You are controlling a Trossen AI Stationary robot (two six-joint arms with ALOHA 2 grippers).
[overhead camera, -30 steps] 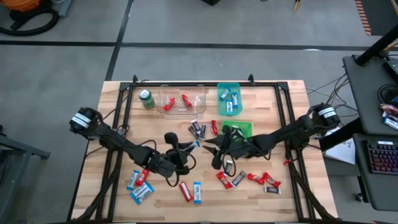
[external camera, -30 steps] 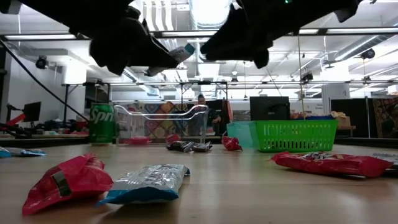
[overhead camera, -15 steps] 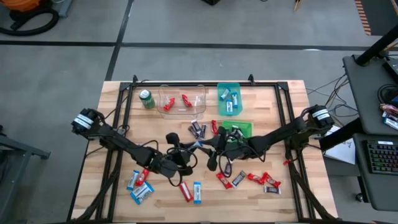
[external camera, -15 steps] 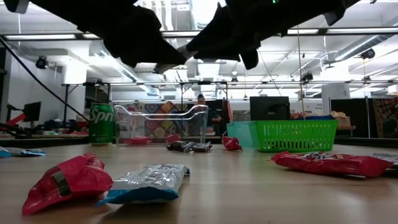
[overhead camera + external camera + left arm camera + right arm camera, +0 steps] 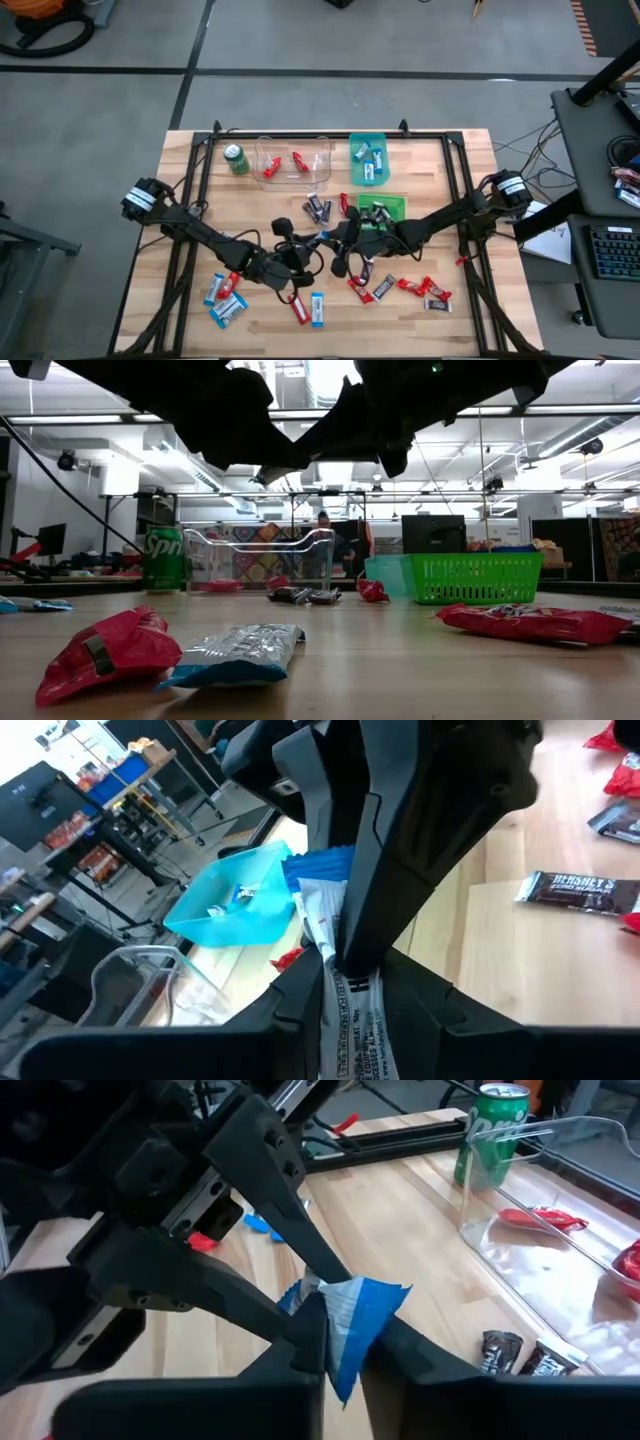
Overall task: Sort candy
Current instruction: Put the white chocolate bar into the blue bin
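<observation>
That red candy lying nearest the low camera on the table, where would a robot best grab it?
Probably across its narrow middle, coming straight down from above. The red candy lies flat on the table, a puffy wrapper with a bare gap beside the blue-and-white candy, so fingers could straddle its short width. Its ends look crinkled and thin.

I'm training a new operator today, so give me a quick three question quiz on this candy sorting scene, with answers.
1. True or false: both grippers pinch the same blue-and-white candy above the table.
2. Which container holds red candies: A, the clear bin; B, the teal bin; C, the green basket?
3. Fill in: the green can stands beside the ____ bin.

Key:
1. True: the left gripper and right gripper both clamp it.
2. A
3. clear
</observation>
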